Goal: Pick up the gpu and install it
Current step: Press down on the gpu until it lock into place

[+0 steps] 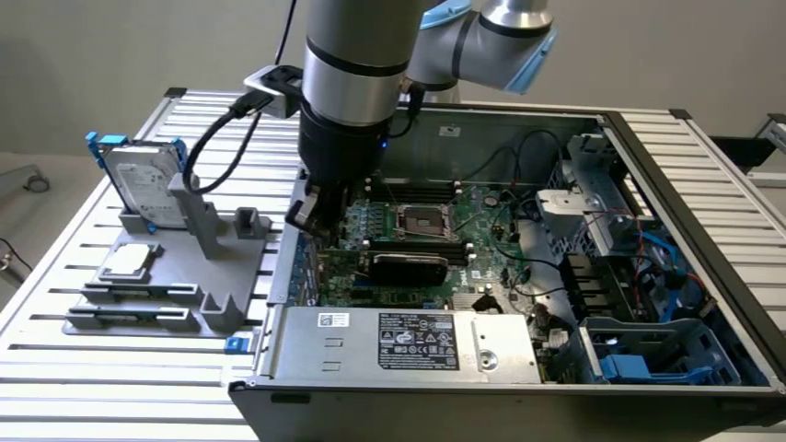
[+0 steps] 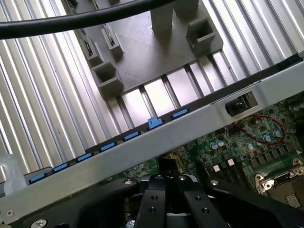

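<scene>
The gpu [image 1: 407, 265] shows its black heatsink cover and stands on edge on the green motherboard [image 1: 485, 235] inside the open computer case. My gripper [image 1: 309, 221] is to the exterior view's left of it, low over the board's edge by the case wall. In the wrist view the gripper [image 2: 166, 179] is shut, its black fingers meeting over the motherboard [image 2: 228, 152], with no card between them. Whether the fingers touch the gpu's end I cannot tell.
A grey holder fixture [image 1: 197, 241] stands on the slatted table at the exterior view's left, carrying a hard drive in a blue frame [image 1: 138, 180] and a square processor chip [image 1: 129, 262]. The case wall [image 2: 142, 142] has blue clips [image 2: 153, 123]. A black cable [image 2: 95, 16] hangs above.
</scene>
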Robot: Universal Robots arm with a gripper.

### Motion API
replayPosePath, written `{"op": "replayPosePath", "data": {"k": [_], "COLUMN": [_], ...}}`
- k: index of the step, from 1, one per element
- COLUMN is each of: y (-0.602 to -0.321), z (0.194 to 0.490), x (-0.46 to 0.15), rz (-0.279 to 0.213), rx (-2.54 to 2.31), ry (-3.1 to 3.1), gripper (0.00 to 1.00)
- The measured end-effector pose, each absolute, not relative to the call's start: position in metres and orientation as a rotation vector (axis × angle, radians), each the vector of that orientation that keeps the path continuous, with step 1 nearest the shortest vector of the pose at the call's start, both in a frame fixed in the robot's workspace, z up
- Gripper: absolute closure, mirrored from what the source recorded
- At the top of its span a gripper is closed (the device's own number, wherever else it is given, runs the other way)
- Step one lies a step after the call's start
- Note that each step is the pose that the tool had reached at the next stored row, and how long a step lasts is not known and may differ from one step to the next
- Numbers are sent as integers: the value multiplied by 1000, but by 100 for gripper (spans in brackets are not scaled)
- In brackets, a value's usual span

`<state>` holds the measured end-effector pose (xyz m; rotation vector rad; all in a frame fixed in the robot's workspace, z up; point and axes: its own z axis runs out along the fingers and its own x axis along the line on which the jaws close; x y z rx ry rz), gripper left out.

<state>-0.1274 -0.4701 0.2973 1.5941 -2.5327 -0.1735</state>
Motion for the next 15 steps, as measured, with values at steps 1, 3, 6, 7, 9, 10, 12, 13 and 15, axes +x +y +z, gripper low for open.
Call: {"op": "replayPosePath", "data": {"k": [1,3,6,7,9,10,12,13,15], "y": [-470,-470,-470,-470,-470,-470,-470,-470,-469], "z": [297,297,297,297,297,297,298,298,300], "x": [-127,-127,-127,-127,-127,-127,-127,-127,-127], "rz": [-175,-177,-178,-177,-176,-175,-177,-177,-177], "rx": [1580,1559,1539,1533,1523,1519,1513,1510,1508], "ry": [-2542,-2556,-2569,-2573,-2578,-2580,-2581,-2582,-2579], "gripper": [89,89,89,89,89,89,89,89,89]}}
